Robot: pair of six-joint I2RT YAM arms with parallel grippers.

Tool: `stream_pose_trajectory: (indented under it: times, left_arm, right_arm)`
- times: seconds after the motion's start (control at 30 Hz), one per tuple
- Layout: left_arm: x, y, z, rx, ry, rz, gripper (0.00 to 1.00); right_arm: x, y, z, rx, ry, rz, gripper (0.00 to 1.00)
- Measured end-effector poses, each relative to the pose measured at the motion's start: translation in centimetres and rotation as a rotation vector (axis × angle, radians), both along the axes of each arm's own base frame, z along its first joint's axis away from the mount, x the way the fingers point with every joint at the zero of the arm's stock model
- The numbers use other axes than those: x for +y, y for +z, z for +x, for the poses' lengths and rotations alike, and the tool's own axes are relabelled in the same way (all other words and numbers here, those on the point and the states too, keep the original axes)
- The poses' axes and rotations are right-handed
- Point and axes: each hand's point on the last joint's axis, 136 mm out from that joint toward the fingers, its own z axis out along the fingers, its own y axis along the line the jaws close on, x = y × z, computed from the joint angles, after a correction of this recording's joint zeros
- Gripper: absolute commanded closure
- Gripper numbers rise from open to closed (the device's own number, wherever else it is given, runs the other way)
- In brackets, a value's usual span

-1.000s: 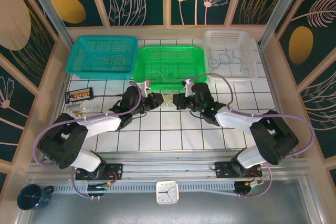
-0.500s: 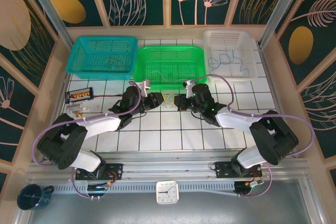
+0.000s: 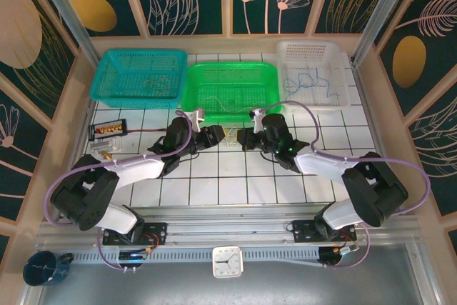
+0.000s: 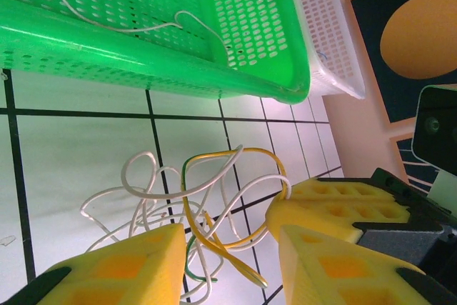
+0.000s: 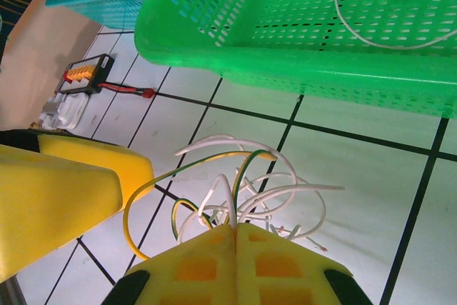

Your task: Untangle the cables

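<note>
Left gripper [image 3: 220, 136] jaws parted since earlier, now loose around cables [image 3: 230, 133]; right gripper [image 3: 240, 138] clamped on them, over table [image 3: 214, 176] middle. Wires likely light, limp, springy: pinch one free end

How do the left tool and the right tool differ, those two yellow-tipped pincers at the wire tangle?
The left tool has its jaws apart, with the cables loose in the gap; the right tool has them pressed together, pinching several strands. The left tool is on the clump's left side, the right tool on its right. Both have yellow pads and sit just in front of the green basket.
</note>
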Motion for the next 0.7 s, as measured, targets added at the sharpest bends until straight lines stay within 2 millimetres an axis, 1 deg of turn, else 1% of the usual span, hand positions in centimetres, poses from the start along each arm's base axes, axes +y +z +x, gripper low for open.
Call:
stream_pose_trajectory:
  times: [0.23,0.43,0.7]
  left_arm:
    - [-0.01,-0.44,0.02,0.009,0.000,0.007,0.60]
    - [-0.06,-0.76,0.07,0.015,0.000,0.011,0.63]
    - [-0.18,-0.67,0.13,0.015,-0.004,0.008,0.79]
  right_arm:
    - [-0.01,0.09,-0.01,-0.001,0.000,0.001,1.00]
    - [-0.01,0.43,-0.03,-0.008,0.000,0.007,1.00]
    - [0.01,0.43,-0.04,-0.008,0.002,0.007,1.00]
